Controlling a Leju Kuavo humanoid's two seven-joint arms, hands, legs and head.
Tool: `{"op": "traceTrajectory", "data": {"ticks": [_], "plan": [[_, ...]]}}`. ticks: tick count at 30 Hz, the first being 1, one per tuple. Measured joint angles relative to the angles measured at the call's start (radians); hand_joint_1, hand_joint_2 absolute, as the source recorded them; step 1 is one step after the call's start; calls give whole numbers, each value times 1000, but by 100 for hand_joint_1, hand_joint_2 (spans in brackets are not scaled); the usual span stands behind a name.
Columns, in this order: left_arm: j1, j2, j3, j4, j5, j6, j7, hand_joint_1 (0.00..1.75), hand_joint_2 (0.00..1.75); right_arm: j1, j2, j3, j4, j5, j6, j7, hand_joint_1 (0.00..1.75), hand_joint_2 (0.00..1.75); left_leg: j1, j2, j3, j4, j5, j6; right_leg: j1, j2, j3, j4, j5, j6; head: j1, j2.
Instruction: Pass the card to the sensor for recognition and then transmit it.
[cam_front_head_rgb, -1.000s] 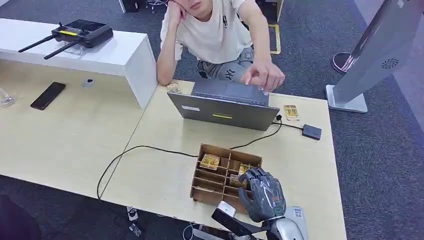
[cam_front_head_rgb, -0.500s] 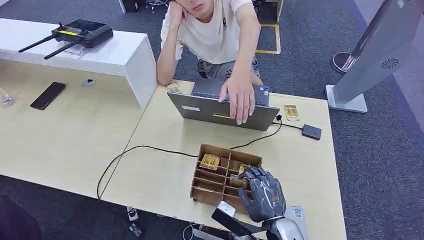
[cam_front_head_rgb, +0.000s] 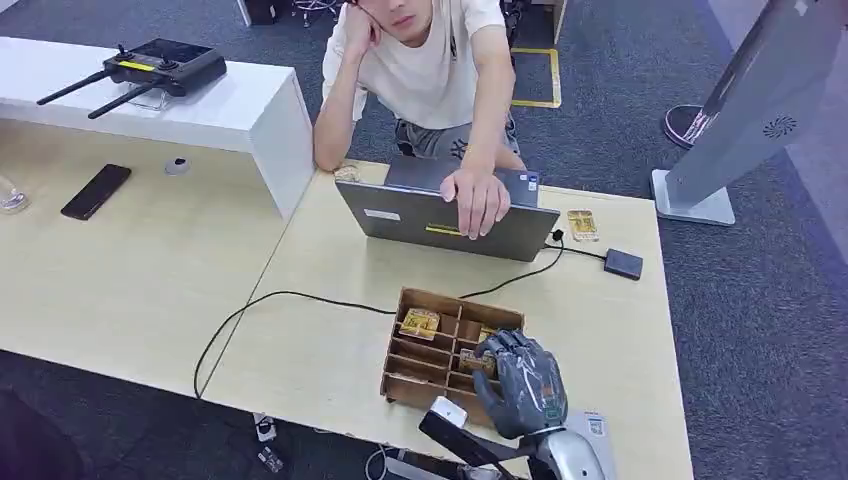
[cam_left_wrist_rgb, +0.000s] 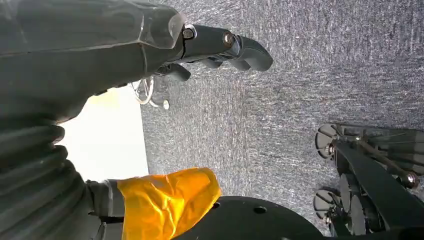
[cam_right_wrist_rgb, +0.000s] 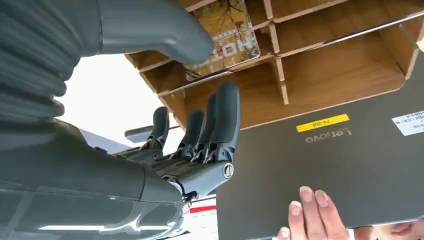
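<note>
**Right hand poised over the card box, nothing lifted yet**

The right hand hovered over the near right corner of the wooden divider box, palm down, fingers apart and gently curved. The right wrist view showed the thumb lying across the face of a card that stood in its slot, with the darker fingers spread clear on the other side. No pinch was closed: the hand held nothing.

That card sat right under the thumb, leaning in a narrow compartment. A second card lay in a slot further from the hand, toward the box's far left.

Judging by its look, the card would be light, thin and stiff, with a glossy printed face, so likely slippery. The slot walls crowded it on both flat sides, which left the exposed top edge as the sensible place to take it: thumb on one face, a finger on the other, then a straight pull upward. A shallow pinch could let it slide out.

Beyond the box stood the laptop, a person's hand resting on its lid. Past that, further right, another card lay on the worktop beside a small dark sensor.

The left hand hung beside the robot, over the carpet, fingers loosely curled around nothing.
</note>
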Motion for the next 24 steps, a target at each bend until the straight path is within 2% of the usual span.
{"op": "traceTrajectory", "data": {"ticks": [14, 20, 24], "plan": [[-1, 0, 0, 0, -5, 0, 0, 0, 175, -26, 25, 0, 59, 8, 0, 5, 94, 175, 0, 0, 0, 0, 0, 0, 0, 0, 0, 0, 0, 0, 0, 0], [-1, 0, 0, 0, -7, 0, 0, 0, 175, -37, 28, -1, 83, 18, -6, 9, 105, 175, 0, 0, 0, 0, 0, 0, 0, 0, 0, 0, 0, 0, 0, 0], [-1, 0, 0, 0, -8, 0, 0, 0, 175, -43, 29, -3, 94, 21, -13, 9, 103, 175, 0, 0, 0, 0, 0, 0, 0, 0, 0, 0, 0, 0, 0, 0]]}}
